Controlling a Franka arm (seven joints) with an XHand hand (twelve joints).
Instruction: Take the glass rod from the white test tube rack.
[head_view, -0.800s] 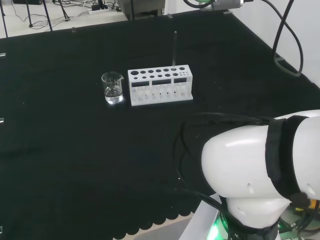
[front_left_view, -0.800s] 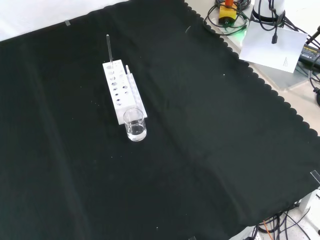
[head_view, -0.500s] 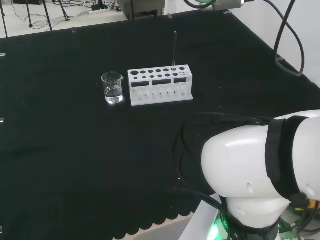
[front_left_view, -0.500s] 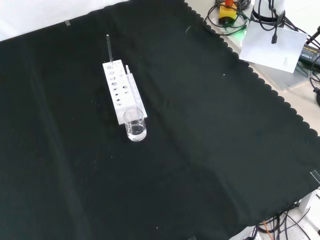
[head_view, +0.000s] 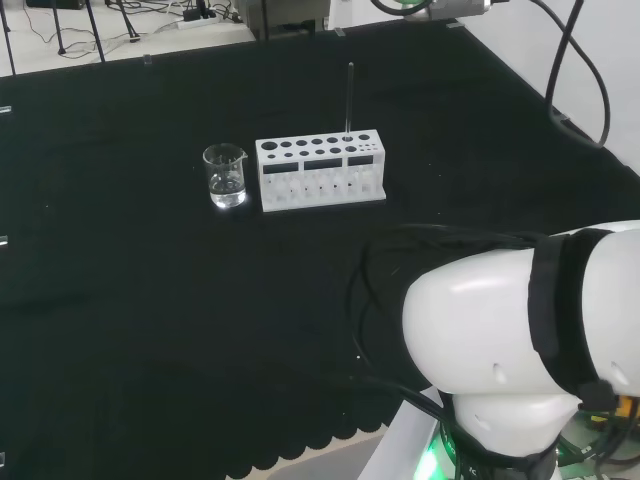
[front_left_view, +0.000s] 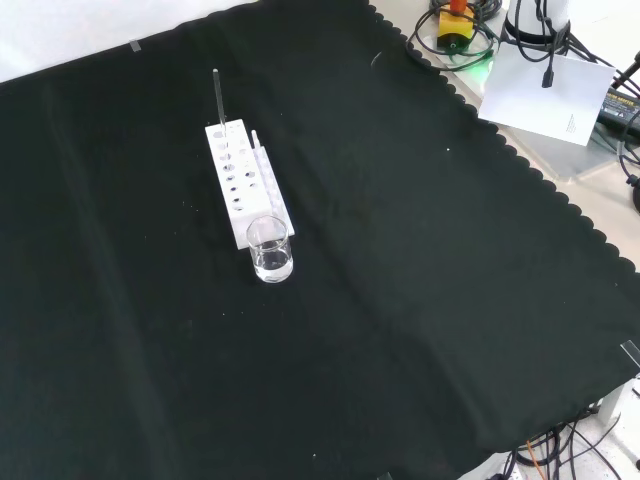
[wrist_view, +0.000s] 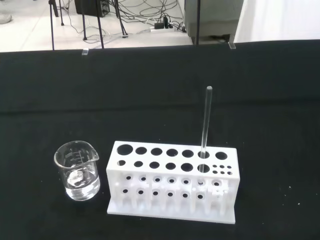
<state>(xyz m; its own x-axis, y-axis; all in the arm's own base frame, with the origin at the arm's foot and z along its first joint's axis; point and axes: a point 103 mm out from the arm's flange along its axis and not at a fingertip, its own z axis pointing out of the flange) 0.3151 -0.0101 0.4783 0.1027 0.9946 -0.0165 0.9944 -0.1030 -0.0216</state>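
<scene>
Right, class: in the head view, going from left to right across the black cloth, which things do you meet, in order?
Beaker → white test tube rack → glass rod, standing upright in a hole near the rack's right end → the arm's own white link, nearer the camera.

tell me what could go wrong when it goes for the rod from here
The glass rod is thin, clear and stands upright in one hole of the white rack, so a slightly off approach might miss it or knock it sideways. The beaker stands close beside the rack's other end; if the rack gets dragged during a tilted pull, it could bump the beaker.
</scene>
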